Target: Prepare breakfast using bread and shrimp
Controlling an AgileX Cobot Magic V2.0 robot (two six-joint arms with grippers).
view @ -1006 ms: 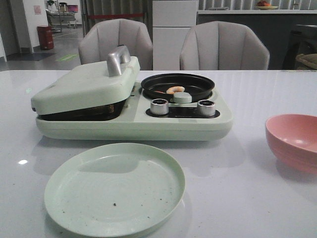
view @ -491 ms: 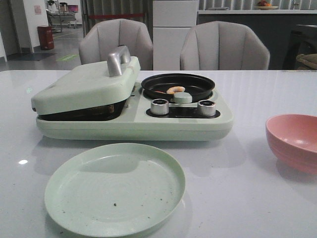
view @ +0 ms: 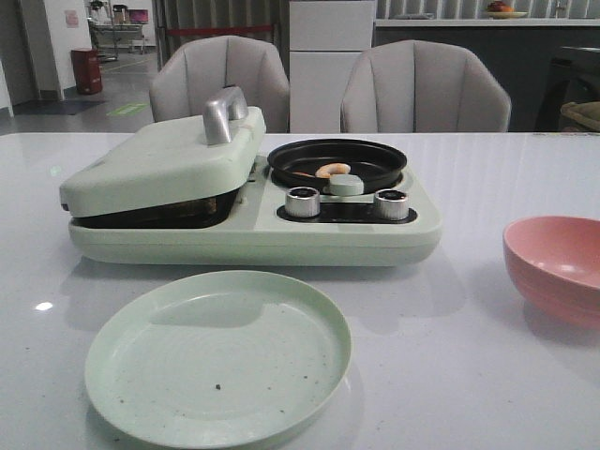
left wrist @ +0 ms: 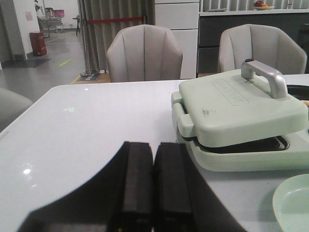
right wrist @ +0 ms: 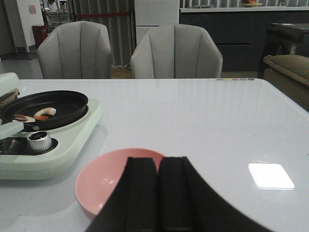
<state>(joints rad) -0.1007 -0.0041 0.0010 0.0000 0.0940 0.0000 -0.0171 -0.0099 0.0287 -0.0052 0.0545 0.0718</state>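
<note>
Hovering tools point(left wrist: 153, 186) point(right wrist: 157, 193), seemingly closed

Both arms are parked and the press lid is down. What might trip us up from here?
1. The lid sits ajar over something dark, so the bread cannot be confirmed; lifting by the handle may drag it out.
2. The shrimp is small, lying in the black pan behind the pale-green knob; a grasp might hit either.
3. The pink bowl lies ahead of and below the shut right gripper; a low move could knock it.
</note>
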